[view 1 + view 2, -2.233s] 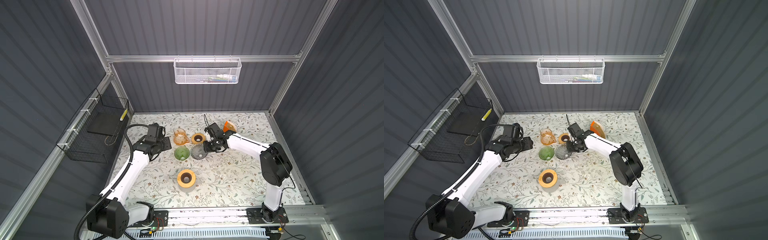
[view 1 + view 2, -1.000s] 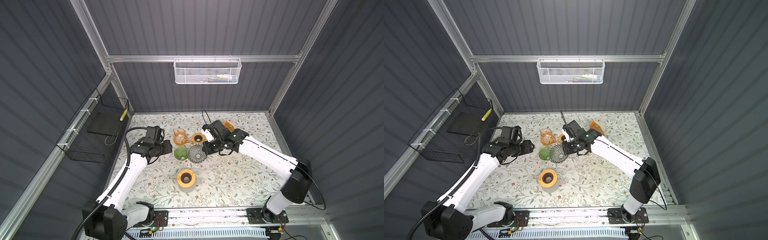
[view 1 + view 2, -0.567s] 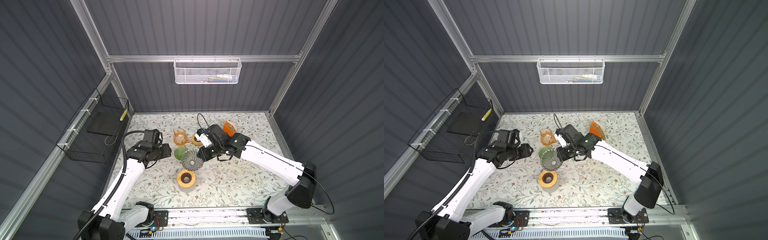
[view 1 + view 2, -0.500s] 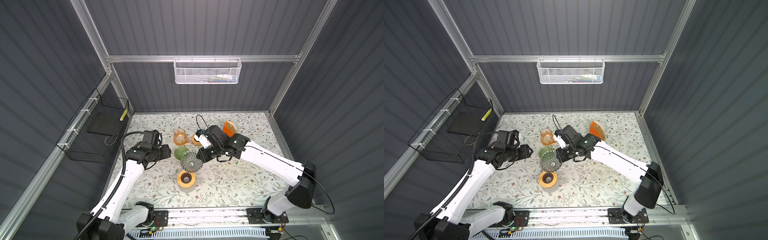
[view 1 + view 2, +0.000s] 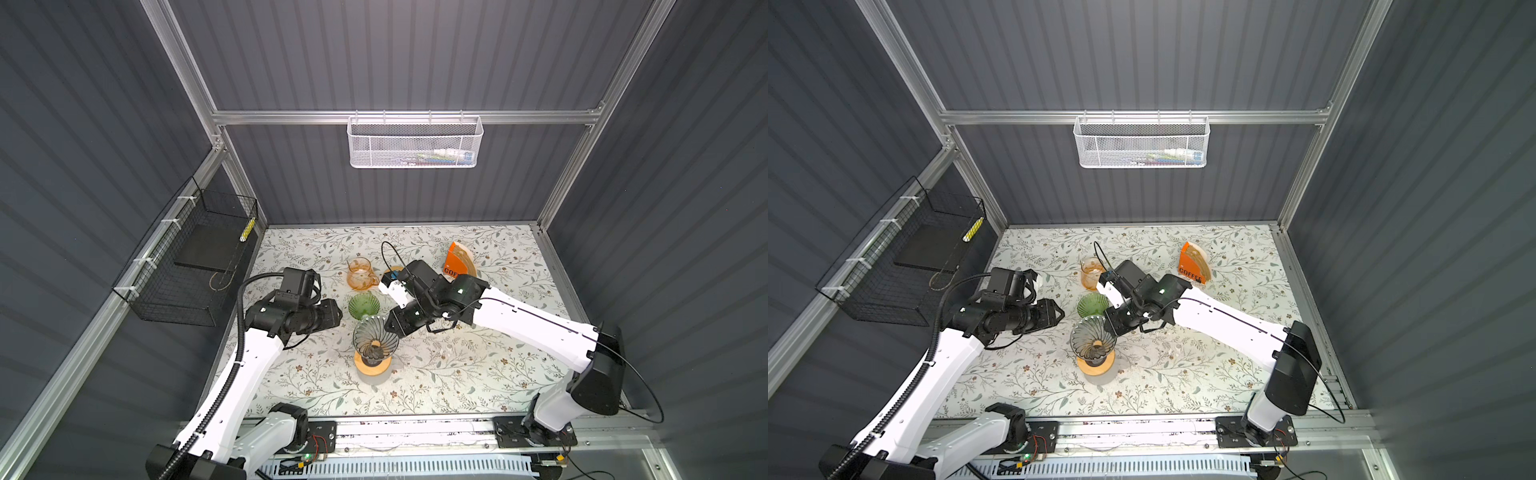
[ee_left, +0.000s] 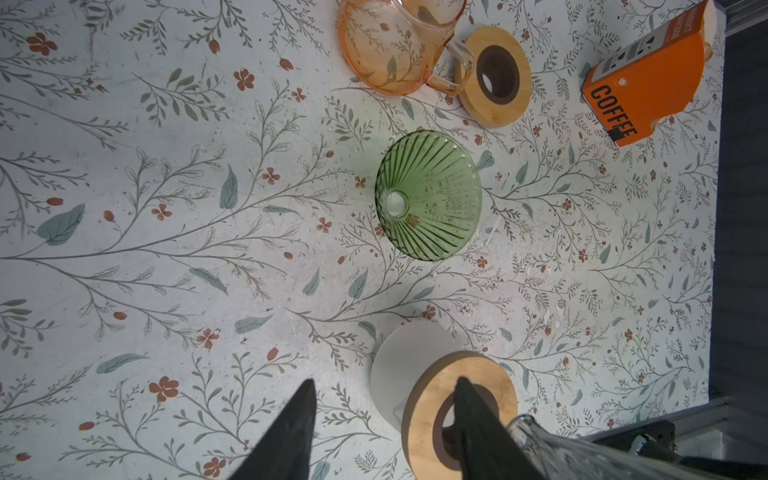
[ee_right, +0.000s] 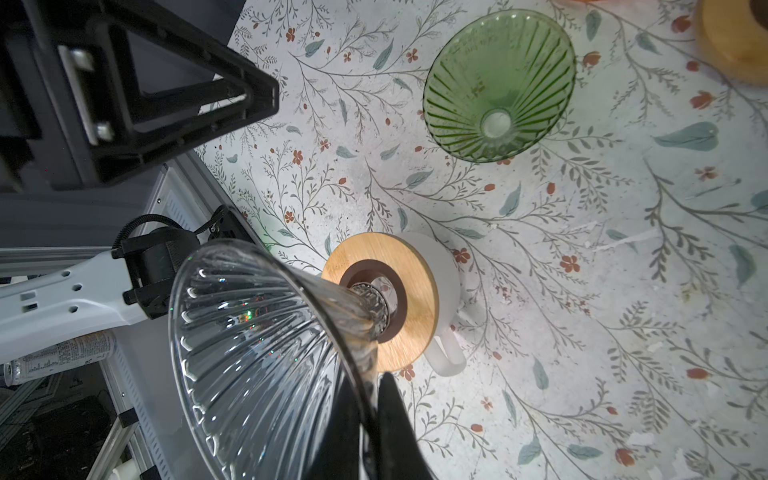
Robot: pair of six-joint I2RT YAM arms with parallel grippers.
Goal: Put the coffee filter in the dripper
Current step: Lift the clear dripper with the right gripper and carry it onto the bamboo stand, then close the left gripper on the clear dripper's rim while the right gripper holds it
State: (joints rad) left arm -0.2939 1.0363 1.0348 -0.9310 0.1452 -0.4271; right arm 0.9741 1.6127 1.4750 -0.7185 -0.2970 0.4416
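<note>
Between the clenched fingers of the right hand, the rim of the clear glass dripper is pinched, its stem aimed at the hole of the wooden collar on the white mug, probably to seat it before filling. Alongside, the left hand hangs half-spread and empty. The coffee filters stand boxed on the desk, well behind the right hand.

Clear ribbed dripper hangs spout-down over the mug; orange filter box stands apart.
</note>
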